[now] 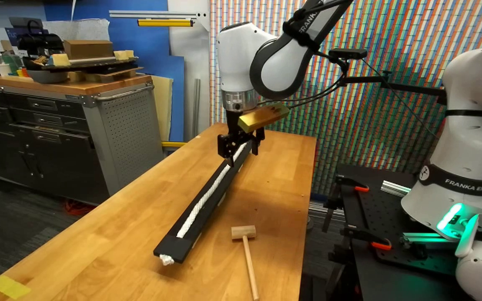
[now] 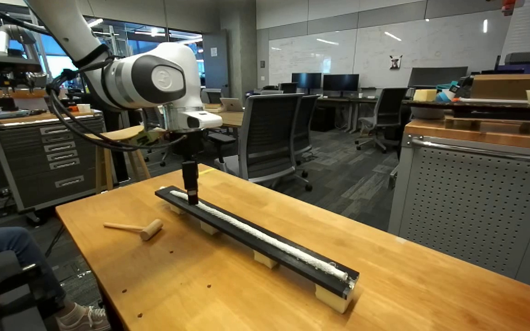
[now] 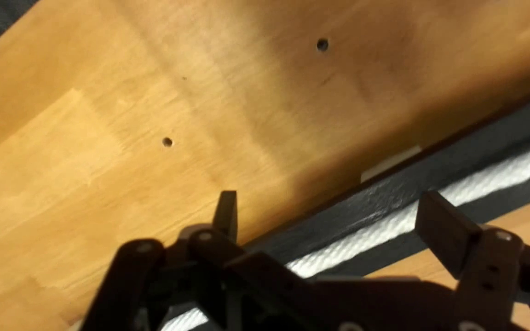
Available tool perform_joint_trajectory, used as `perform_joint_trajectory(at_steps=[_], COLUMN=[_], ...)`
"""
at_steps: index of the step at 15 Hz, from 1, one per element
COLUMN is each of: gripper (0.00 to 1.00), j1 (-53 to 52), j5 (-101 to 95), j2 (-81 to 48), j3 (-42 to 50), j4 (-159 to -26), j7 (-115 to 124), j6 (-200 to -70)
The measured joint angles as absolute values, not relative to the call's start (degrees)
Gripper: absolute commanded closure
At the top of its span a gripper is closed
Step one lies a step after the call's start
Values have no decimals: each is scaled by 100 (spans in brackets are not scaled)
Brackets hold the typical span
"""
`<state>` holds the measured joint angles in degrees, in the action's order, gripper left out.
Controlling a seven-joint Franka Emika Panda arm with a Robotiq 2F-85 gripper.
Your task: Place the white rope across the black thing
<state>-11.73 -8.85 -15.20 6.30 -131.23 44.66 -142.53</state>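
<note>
At the near end of the wooden surface [image 1: 111,251], as an exterior view shows it, a yellow strip [image 1: 10,286] lies flat by the left edge. To its right rests a wooden mallet [image 1: 249,260], handle toward the camera, its head near the black bar [image 1: 210,205] but apart from it. The bar runs lengthwise away from the camera, a crumpled white tuft [image 1: 166,259] showing at its near end; pale blocks [image 2: 334,299] prop it up off the surface. Along its top lies the white rope [image 1: 201,203], stretched out lengthwise and fairly straight, its near end stopping short of the bar's end.

Over the bar hangs the claw [image 1: 242,158], pointing down and raised apart from the rope, its two fingers [image 3: 446,225] spread wide. In the wrist view one finger hides part of the rope, while the other shows against the surface beside the bar. Above them, a gold-coloured block [image 1: 263,118] juts from the wrist of the white arm [image 1: 241,58]. Farther back on the left stands a grey cabinet [image 1: 124,138] with a wooden top, and beyond it a blue board [image 1: 140,46]. Behind the arm rises a panel of many-coloured stripes [image 1: 370,125].
</note>
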Motion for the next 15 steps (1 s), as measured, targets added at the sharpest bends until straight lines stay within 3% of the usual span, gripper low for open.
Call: perform_joint_trajectory(at_steps=[15], gripper=[0], j1=[-1116], j5=[34], j2=[-193], j3=[-280], j4=[-14757], j7=[3445], j6=[-14107])
